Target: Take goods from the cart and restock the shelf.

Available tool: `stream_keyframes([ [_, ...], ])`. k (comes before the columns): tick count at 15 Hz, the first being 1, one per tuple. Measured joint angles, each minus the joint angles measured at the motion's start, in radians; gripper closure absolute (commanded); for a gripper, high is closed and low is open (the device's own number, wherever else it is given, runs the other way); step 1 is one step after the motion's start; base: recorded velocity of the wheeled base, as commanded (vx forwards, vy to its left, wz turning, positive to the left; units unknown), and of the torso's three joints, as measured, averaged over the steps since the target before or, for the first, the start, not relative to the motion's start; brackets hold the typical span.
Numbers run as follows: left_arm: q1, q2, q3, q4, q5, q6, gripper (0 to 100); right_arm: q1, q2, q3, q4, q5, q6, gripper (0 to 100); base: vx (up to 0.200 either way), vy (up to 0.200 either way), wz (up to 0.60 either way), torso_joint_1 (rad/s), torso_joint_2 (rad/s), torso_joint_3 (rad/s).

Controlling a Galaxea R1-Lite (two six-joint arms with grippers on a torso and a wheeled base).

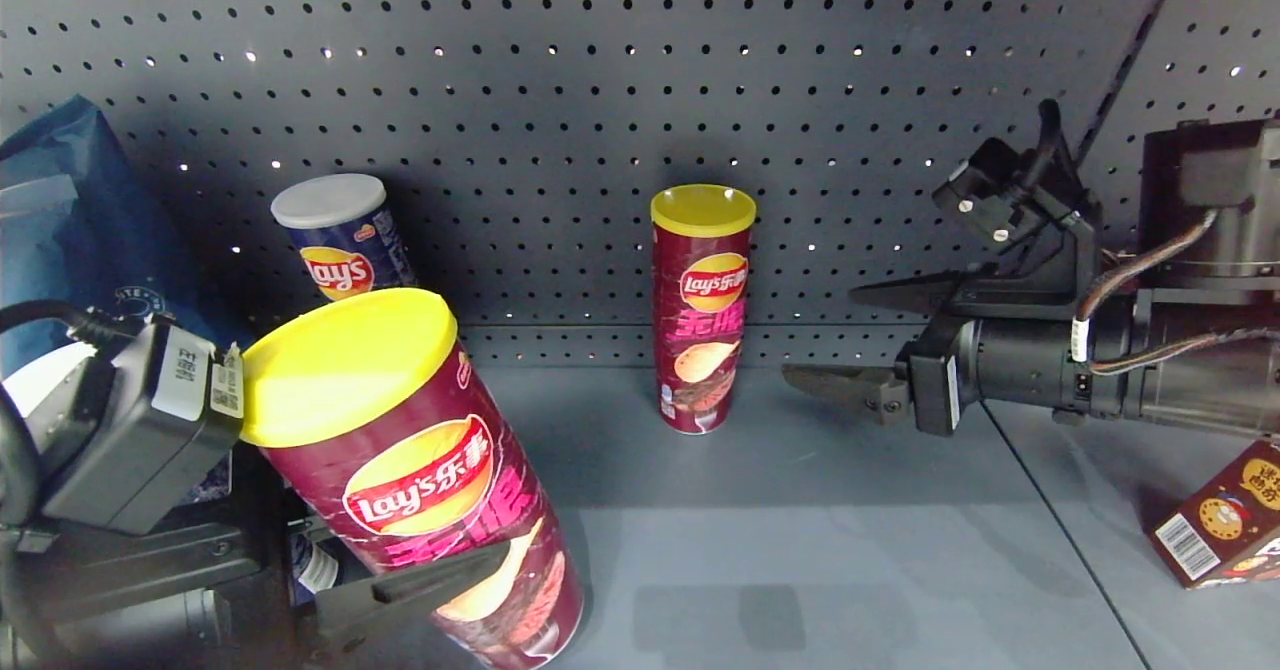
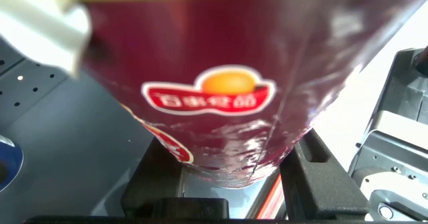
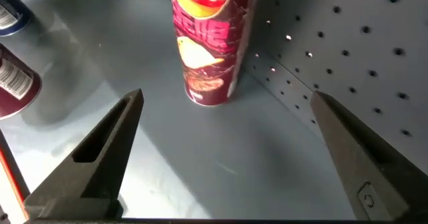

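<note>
A maroon chip can [image 1: 420, 480] with a yellow lid leans at the front left of the shelf, and my left gripper [image 1: 440, 575] is shut on its lower body. In the left wrist view the can [image 2: 227, 83] sits between the two fingers [image 2: 154, 184]. A second maroon can [image 1: 700, 310] stands upright near the pegboard back wall. My right gripper [image 1: 850, 340] hangs open a short way to its right, holding nothing. In the right wrist view that can [image 3: 210, 43] stands beyond the spread gripper [image 3: 227, 100]. A blue can [image 1: 345, 240] with a white lid stands behind the held one.
A blue bag [image 1: 60, 210] leans at the far left of the shelf. A brown box [image 1: 1225, 520] lies at the front right. The grey shelf floor [image 1: 800, 550] is bare between the cans and the box. The pegboard [image 1: 600, 80] closes the back.
</note>
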Motion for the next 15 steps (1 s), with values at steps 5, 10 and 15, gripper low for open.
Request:
stream_keyframes([
  [5, 0.000, 0.000, -0.001, 0.000, 0.000, 0.000, 100, 0.000, 0.061, -0.004, -0.057, 0.035, 0.045, 0, 0.000, 0.000, 0.00, 0.000, 0.00, 0.000],
  [10, 0.006, 0.000, 0.001, 0.001, -0.001, 0.000, 100, -0.007, 0.116, -0.002, -0.159, 0.052, 0.058, 0, 0.000, 0.000, 0.00, 0.000, 0.00, 0.000],
  [15, 0.008, 0.000, 0.002, 0.002, -0.001, -0.001, 100, -0.011, 0.169, 0.001, -0.219, 0.054, 0.060, 0, 0.000, 0.000, 0.00, 0.000, 0.00, 0.000],
])
